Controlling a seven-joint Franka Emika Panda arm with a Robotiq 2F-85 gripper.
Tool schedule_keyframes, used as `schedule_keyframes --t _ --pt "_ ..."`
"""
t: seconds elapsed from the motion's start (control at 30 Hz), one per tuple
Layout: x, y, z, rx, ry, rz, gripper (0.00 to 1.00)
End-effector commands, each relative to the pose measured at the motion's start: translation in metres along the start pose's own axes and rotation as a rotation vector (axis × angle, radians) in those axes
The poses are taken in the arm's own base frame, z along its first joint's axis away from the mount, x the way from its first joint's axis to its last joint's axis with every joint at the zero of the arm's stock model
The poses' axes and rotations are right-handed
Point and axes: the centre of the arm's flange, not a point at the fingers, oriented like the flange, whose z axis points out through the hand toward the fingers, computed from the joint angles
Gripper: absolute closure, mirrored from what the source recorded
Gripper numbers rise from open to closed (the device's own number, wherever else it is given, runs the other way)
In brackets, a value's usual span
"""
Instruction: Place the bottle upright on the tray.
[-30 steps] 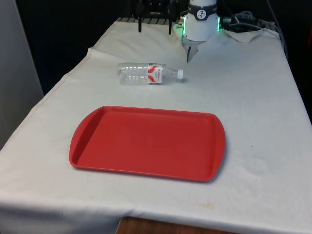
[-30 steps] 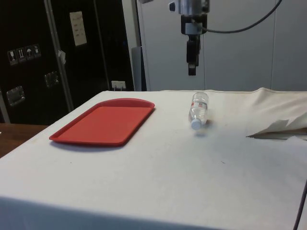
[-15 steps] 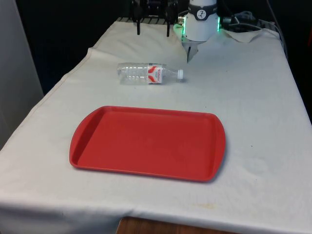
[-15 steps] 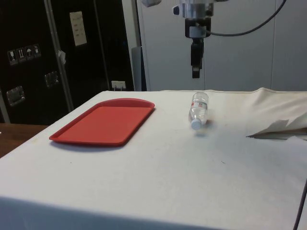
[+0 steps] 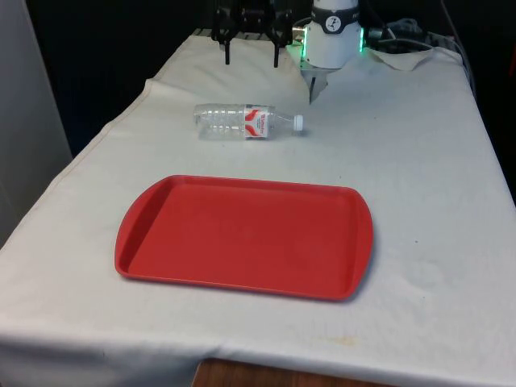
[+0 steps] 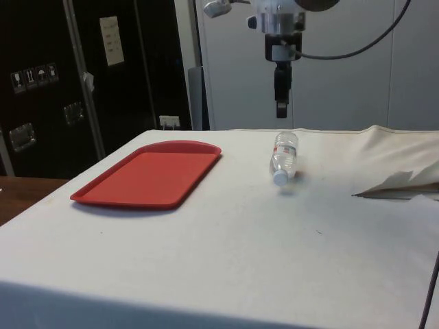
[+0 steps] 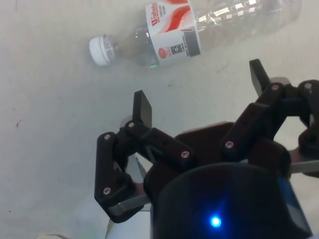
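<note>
A clear plastic bottle [image 5: 242, 121] with a red and white label lies on its side on the white cloth, its white cap [image 5: 298, 122] pointing to the front view's right. It also lies flat in the side view as bottle [image 6: 285, 152] and in the wrist view as bottle [image 7: 214, 25]. The red tray [image 5: 242, 238] sits nearer the camera, with nothing on it. My gripper [image 5: 251, 48] hangs open well above the bottle, fingers spread wide and holding nothing. From the side, the gripper [image 6: 280, 110] is above the bottle. Gripper [image 7: 199, 92] looks down just beside the bottle.
A crumpled fold of white cloth [image 6: 398, 184] lies at the table's far end by the robot's base, also seen as cloth [image 5: 403, 56]. Bare cloth lies between bottle and tray and around the tray [image 6: 147, 171]. The table's edges drop off on both sides.
The open gripper has come down a little, closer over the bottle. Bottle and tray have not moved.
</note>
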Motion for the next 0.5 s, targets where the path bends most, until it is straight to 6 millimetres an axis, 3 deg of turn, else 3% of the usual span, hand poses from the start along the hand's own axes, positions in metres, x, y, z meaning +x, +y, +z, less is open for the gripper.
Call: schedule_keyframes --t 0.0,0.47 --pt "-0.0002 -0.0001 0.0011 -0.003 0.011 -0.012 0.00" --pt "0.0002 -0.0007 0.0066 -0.011 0.017 -0.075 0.00"
